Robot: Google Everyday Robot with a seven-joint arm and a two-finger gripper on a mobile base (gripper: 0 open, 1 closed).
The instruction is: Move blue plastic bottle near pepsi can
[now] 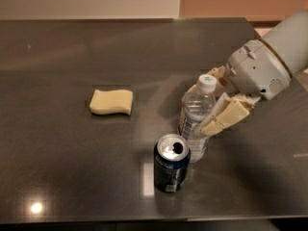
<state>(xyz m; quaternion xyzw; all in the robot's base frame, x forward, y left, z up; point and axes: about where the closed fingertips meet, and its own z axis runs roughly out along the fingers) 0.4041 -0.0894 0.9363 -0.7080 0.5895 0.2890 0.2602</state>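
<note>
The blue plastic bottle point(196, 114), clear with a white cap, stands upright on the dark table, just right of and behind the pepsi can point(171, 163), almost touching it. The can is dark blue with an open silver top and stands near the table's front edge. My gripper point(198, 110) reaches in from the right and is opening around the bottle's upper body. One beige finger point(224, 118) lies across the bottle's front right and the other shows behind its shoulder.
A yellow sponge point(111, 101) lies on the table point(62, 158) to the left of the bottle. The table's front edge runs just below the can. My white arm point(269, 61) comes in from the upper right.
</note>
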